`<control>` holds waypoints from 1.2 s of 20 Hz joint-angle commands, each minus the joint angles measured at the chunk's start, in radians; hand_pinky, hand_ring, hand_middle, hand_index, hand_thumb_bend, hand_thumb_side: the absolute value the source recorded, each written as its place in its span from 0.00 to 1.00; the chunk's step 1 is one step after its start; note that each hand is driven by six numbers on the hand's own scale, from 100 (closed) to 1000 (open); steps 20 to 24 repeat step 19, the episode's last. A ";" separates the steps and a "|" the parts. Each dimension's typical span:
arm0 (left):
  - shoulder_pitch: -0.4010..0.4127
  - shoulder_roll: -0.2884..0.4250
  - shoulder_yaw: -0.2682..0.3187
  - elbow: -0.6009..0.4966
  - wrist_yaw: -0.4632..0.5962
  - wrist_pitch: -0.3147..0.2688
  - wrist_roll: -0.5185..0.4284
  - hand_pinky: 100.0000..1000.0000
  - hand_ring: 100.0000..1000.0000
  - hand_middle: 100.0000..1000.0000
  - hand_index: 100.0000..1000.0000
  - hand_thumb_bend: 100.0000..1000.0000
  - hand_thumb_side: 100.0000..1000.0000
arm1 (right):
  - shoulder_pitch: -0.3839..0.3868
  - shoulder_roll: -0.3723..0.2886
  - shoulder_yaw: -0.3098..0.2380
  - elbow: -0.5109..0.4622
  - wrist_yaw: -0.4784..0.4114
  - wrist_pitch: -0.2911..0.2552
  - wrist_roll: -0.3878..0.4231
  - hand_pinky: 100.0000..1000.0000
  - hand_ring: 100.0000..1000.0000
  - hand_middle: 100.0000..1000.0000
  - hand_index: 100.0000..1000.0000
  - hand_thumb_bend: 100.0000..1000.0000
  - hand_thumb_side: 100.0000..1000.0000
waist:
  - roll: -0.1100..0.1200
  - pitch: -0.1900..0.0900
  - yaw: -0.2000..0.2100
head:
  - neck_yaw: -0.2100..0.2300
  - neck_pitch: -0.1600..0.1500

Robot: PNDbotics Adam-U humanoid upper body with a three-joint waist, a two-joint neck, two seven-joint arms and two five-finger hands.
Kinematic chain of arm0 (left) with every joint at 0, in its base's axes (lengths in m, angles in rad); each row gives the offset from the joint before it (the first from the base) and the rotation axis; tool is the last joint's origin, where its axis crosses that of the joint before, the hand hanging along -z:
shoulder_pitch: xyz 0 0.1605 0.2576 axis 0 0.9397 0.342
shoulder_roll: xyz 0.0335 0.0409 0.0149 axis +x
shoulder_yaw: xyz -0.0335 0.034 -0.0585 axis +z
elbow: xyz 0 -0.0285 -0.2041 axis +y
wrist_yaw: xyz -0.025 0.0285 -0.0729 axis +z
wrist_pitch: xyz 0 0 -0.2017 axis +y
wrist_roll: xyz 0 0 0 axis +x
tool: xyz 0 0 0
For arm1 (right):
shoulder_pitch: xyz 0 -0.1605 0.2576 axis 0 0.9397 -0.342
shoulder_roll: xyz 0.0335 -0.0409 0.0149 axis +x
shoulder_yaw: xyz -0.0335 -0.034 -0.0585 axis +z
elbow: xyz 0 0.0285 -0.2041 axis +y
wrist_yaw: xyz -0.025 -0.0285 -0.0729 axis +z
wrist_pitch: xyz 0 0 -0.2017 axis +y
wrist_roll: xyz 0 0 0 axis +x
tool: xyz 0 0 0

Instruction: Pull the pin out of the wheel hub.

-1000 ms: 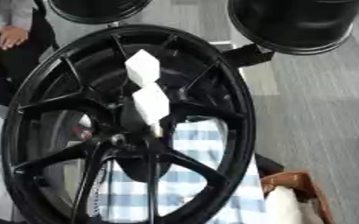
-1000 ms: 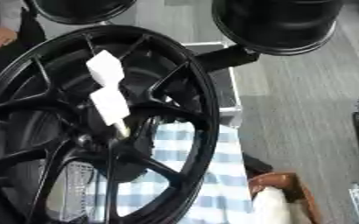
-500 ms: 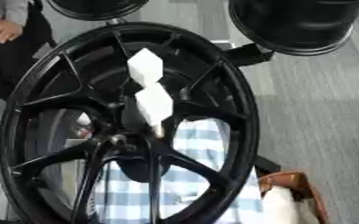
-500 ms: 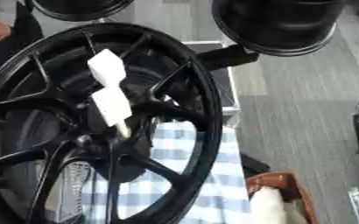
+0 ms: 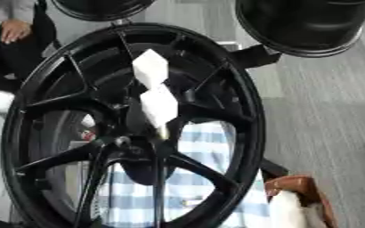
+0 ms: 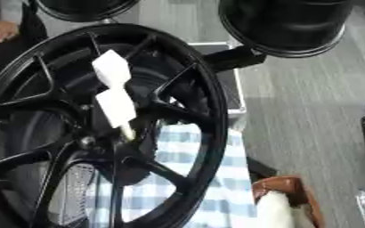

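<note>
Pin not out yet — no robot hand in view.
White pin (image 5: 159,107) sits at wheel hub (image 5: 131,147) centre — whole pull remains.

no readable text, seemingly (views blurred)

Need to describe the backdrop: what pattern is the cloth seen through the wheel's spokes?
Blue and white checks on the cloth, seen behind the black wheel; clearest in the left eye view.
</note>
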 commanded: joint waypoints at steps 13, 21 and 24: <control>0.019 -0.211 -0.032 -0.452 0.289 -0.147 0.277 0.79 0.69 0.61 0.84 0.00 0.42 | -0.009 -0.050 -0.004 -0.013 0.022 -0.036 -0.002 0.68 0.47 0.37 0.72 0.00 0.53 | -0.028 -0.017 0.004 | 0.042 0.022; 0.030 -0.493 -0.083 -0.454 0.345 -0.235 0.195 0.77 0.67 0.59 0.84 0.00 0.56 | -0.035 -0.058 0.004 -0.013 0.018 -0.056 0.020 0.69 0.48 0.37 0.72 0.00 0.53 | -0.046 -0.007 -0.007 | 0.079 0.009; 0.030 -0.493 -0.083 -0.454 0.345 -0.235 0.195 0.77 0.67 0.59 0.84 0.00 0.56 | -0.035 -0.058 0.004 -0.013 0.018 -0.056 0.020 0.69 0.48 0.37 0.72 0.00 0.53 | -0.046 -0.007 -0.007 | 0.079 0.009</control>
